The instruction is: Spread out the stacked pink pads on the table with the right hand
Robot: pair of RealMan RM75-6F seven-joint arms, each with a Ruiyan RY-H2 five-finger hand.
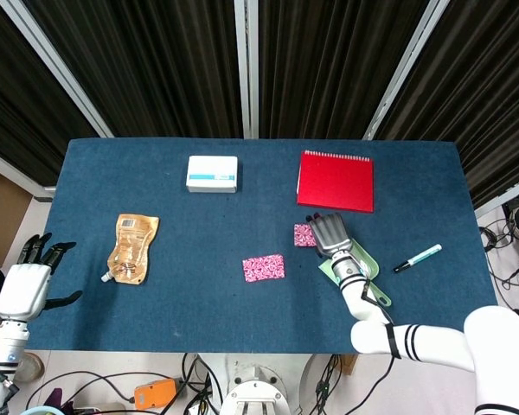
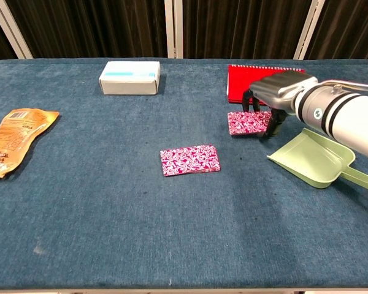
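Note:
One pink patterned pad lies flat near the middle of the blue table. A second pink pad is further right, just in front of the red notebook. My right hand is arched over that second pad's right end and grips it, fingers pointing down along its edges. Whether the pad touches the cloth I cannot tell. My left hand hangs off the table's left edge with its fingers spread and nothing in it.
A red notebook lies just behind the right hand. Directly to the hand's right is a green dustpan. A marker lies far right, a white box at the back, and a brown pouch at the left.

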